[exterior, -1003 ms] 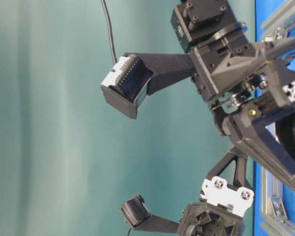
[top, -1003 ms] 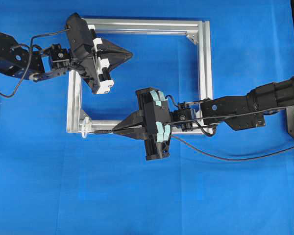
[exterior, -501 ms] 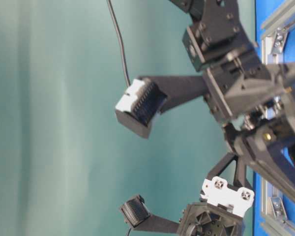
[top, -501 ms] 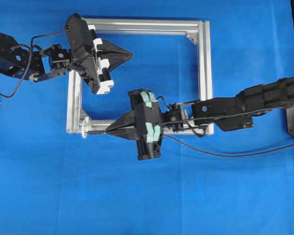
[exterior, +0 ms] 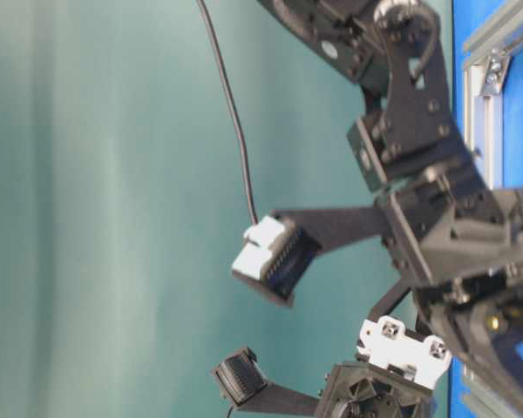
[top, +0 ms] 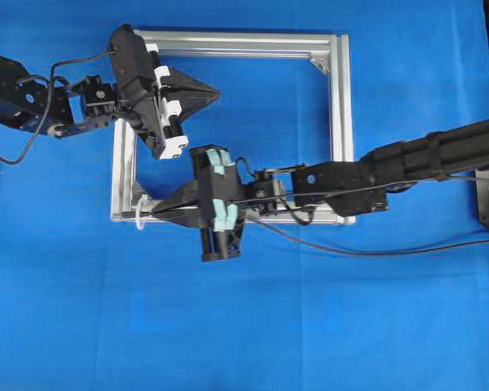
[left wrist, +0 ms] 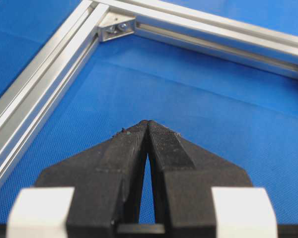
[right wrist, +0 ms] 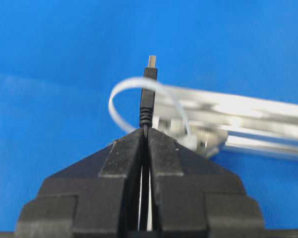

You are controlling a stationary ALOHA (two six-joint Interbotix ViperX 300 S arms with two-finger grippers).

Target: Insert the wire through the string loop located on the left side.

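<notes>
My right gripper (right wrist: 145, 133) pinches the wire (right wrist: 147, 106), its plug jutting past the fingertips across the string loop (right wrist: 120, 90). My left gripper (left wrist: 148, 125) is pressed together, empty.

From overhead, the wire's plug shows beyond the right fingertips, reaching through the string loop (top: 138, 216) to its left side. The wire (top: 375, 251) runs off the right edge. The aluminium frame (exterior: 475, 96) is cropped at table level.
</notes>
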